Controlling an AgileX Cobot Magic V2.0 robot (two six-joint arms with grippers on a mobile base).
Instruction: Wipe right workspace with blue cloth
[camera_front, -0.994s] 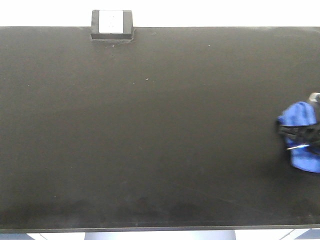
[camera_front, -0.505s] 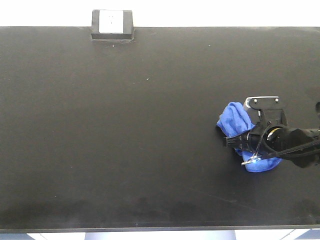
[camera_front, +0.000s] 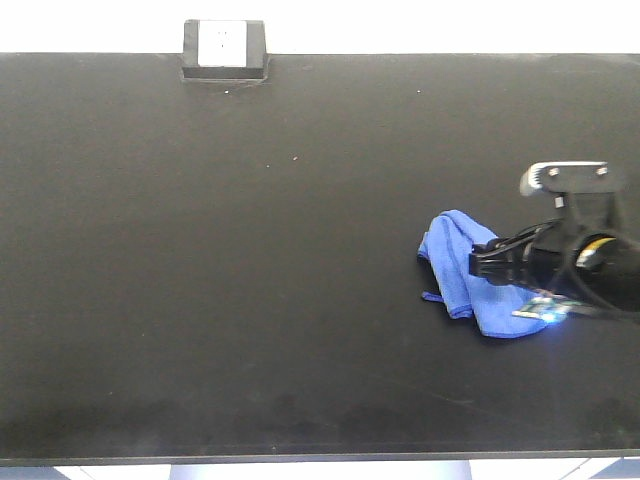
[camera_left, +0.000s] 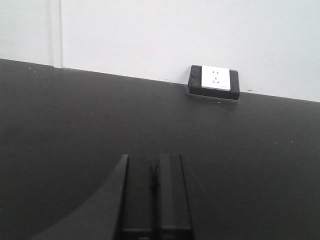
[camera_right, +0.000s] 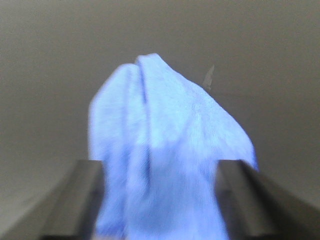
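The blue cloth (camera_front: 452, 262) lies bunched on the right workspace (camera_front: 250, 260), a wide matte black benchtop, right of its middle. My right gripper (camera_front: 486, 262) reaches in from the right edge and is open above the cloth's right side. In the right wrist view the cloth (camera_right: 165, 120) fills the gap between the two fingers (camera_right: 85, 190) and spreads forward onto the black top. The left gripper (camera_left: 155, 159) shows only in the left wrist view, low over the bench, fingers pressed together with nothing between them.
A small black box with a white socket face (camera_front: 224, 48) stands at the bench's back edge, left of centre; it also shows ahead of the left gripper as the socket box (camera_left: 215, 80). A pale wall (camera_left: 160, 35) rises behind the bench. The front edge (camera_front: 300, 458) runs along the bottom.
The right gripper has dragged the blue cloth leftward from the right edge toward the middle and slightly farther back. The cloth now trails flatter on the bench.
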